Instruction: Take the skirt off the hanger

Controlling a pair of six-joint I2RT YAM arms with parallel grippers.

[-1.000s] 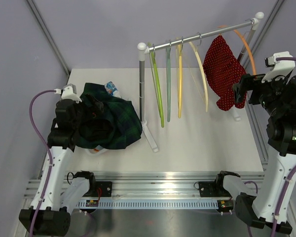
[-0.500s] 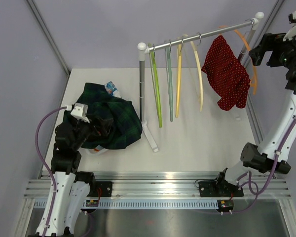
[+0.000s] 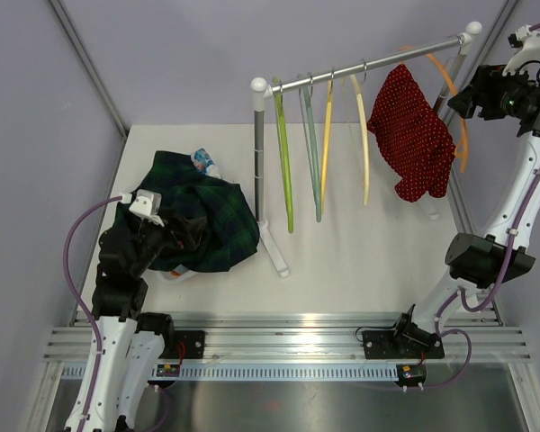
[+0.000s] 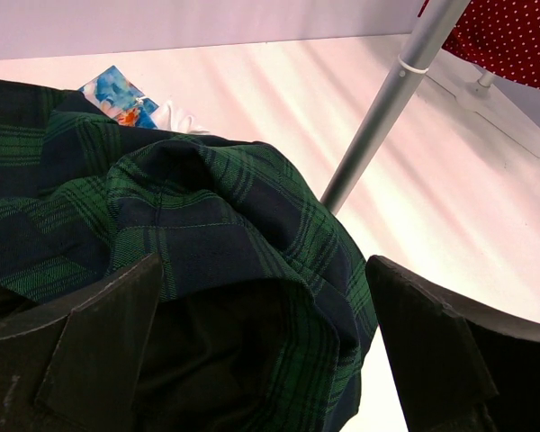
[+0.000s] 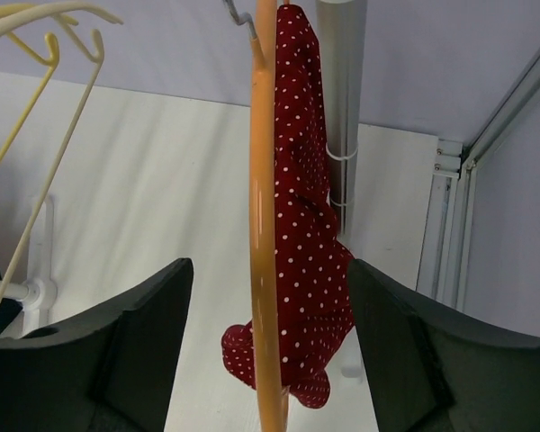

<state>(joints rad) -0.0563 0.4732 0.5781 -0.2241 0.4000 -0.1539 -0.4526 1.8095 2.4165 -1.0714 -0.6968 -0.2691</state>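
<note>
Right pincer [image 5: 270, 355] had edged closer to orange hanger [image 5: 263, 225] at two o'clock, fingers apart astride it, gripping nothing, red dotted skirt [image 3: 414, 135] beside, left pincer [image 4: 261, 360] wide open over plaid garment [image 4: 207, 207]

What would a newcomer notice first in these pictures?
Probably the red polka-dot skirt, hanging on an orange hanger at the right end of the rail, with the right gripper open, a finger on each side of that hanger. Next, the dark green plaid garment heaped on the left of the table, the open left gripper over it.
</note>
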